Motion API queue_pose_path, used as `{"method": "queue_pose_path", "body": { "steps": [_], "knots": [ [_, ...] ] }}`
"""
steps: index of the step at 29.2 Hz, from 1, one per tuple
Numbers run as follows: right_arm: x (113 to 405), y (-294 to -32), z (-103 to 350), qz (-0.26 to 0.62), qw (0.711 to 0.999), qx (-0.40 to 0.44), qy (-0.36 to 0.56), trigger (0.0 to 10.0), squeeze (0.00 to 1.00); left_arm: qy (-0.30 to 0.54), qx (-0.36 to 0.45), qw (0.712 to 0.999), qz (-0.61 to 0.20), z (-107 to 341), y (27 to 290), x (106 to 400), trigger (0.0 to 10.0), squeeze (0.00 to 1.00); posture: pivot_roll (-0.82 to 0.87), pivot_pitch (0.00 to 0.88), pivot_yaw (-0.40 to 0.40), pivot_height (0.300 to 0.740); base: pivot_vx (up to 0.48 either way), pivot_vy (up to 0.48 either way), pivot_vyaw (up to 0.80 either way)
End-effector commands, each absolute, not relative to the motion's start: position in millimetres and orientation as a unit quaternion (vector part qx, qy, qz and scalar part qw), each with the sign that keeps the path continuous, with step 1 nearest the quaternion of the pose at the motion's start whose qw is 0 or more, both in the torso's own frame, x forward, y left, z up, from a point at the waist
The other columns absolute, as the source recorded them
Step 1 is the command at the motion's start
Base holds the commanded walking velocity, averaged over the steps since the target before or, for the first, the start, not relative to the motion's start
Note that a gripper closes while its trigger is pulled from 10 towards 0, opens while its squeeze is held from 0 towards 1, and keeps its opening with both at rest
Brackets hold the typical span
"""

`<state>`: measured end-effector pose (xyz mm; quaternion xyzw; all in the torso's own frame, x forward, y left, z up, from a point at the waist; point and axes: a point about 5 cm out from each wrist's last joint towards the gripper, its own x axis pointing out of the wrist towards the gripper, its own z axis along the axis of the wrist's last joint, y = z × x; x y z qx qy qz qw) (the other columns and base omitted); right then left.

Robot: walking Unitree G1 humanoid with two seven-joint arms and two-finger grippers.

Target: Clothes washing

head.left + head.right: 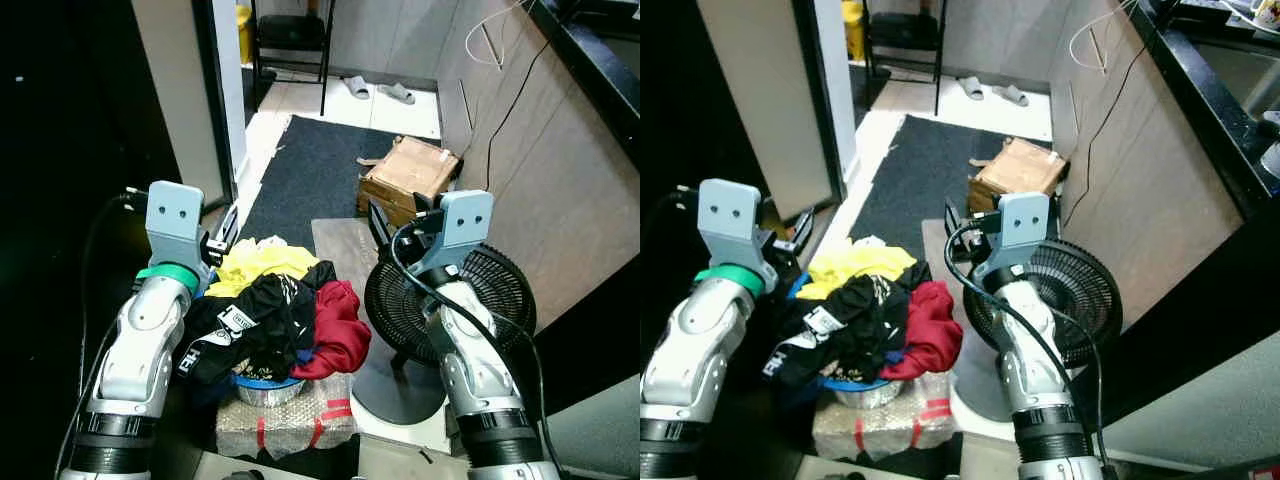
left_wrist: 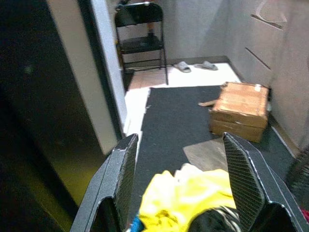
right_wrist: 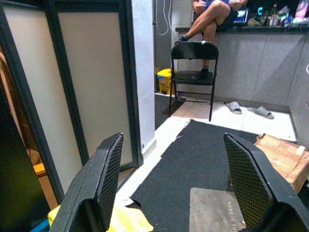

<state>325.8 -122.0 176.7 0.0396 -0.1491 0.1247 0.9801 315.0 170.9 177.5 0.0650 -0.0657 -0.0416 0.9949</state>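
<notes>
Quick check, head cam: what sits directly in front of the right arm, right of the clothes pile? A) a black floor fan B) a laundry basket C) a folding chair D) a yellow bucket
A: a black floor fan with a round grille stands on the floor beside the clothes pile, right by the right arm, whose right gripper is open and holds nothing.

A black fan [image 1: 470, 300] stands beside the clothes pile.
</notes>
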Motion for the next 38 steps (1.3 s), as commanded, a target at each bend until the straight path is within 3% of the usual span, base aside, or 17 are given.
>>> {"method": "queue_pose_path", "body": {
  "steps": [1, 14, 21, 32, 38],
  "knots": [
    [327, -121, 173, 0.126, 0.981, 0.032, -0.143, 10.0, 0.0, -0.051, 0.07, 0.995, -0.048, 171, 169, 315, 10.0, 0.0, 0.02, 0.043, -0.011, 0.74, 0.0, 0.0, 0.0],
    [337, -126, 177, 0.117, 0.983, 0.02, -0.143, 10.0, 0.0, -0.046, 0.069, 0.996, -0.034, 173, 180, 318, 10.0, 0.0, 0.02, 0.118, -0.003, 0.74, 0.0, 0.0, 0.0],
    [339, -144, 155, 0.084, 0.992, 0.008, -0.098, 10.0, 0.0, -0.012, 0.071, 0.997, -0.01, 155, 194, 321, 10.0, 0.0, 0.01, 0.157, -0.001, 0.74, 0.0, 0.0, 0.0],
    [336, -154, 142, 0.072, 0.995, -0.013, -0.074, 10.0, 0.0, 0.019, 0.063, 0.998, -0.005, 145, 201, 315, 10.0, 0.0, 0.01, 0.294, 0.021, 0.74, 0.0, 0.0, 0.0],
    [341, -165, 142, 0.058, 0.995, -0.059, -0.062, 10.0, 0.0, 0.001, 0.051, 0.999, -0.016, 164, 199, 311, 10.0, 0.0, 0.03, 0.373, 0.034, 0.74, 0.0, 0.0, 0.0]
  ]
}}
